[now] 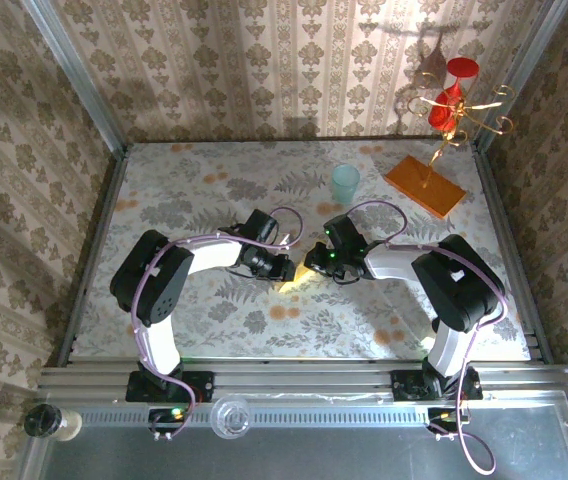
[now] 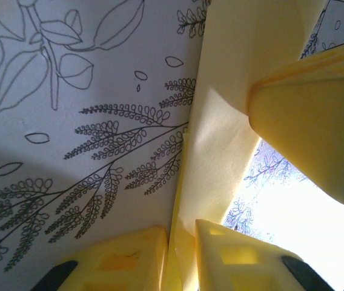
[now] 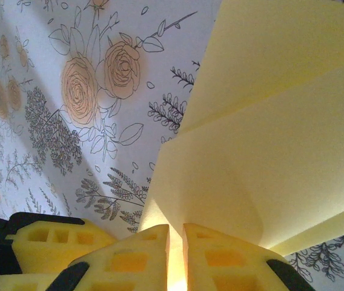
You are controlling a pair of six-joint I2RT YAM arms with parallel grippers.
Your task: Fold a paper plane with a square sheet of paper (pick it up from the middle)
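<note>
The yellow sheet of paper (image 1: pixel 300 277) is folded into layers and held just above the table's middle, between both grippers. In the left wrist view the paper (image 2: pixel 232 91) runs up from my left gripper (image 2: pixel 181 257), which is shut on its folded edge. One finger (image 2: pixel 311 133) of the other gripper presses in from the right. The right wrist view has my right gripper (image 3: pixel 176 251) shut on the paper (image 3: pixel 269 151), whose flaps fan out above. From above, the left gripper (image 1: pixel 282 268) and right gripper (image 1: pixel 316 262) nearly touch. The paper's outline is mostly hidden.
A pale teal cup (image 1: pixel 345 183) stands behind the grippers. An orange slab (image 1: pixel 424 186) with a gold stand carrying red cups (image 1: pixel 454 95) sits at the back right. Patterned walls enclose the floral table (image 1: pixel 194 190) on three sides.
</note>
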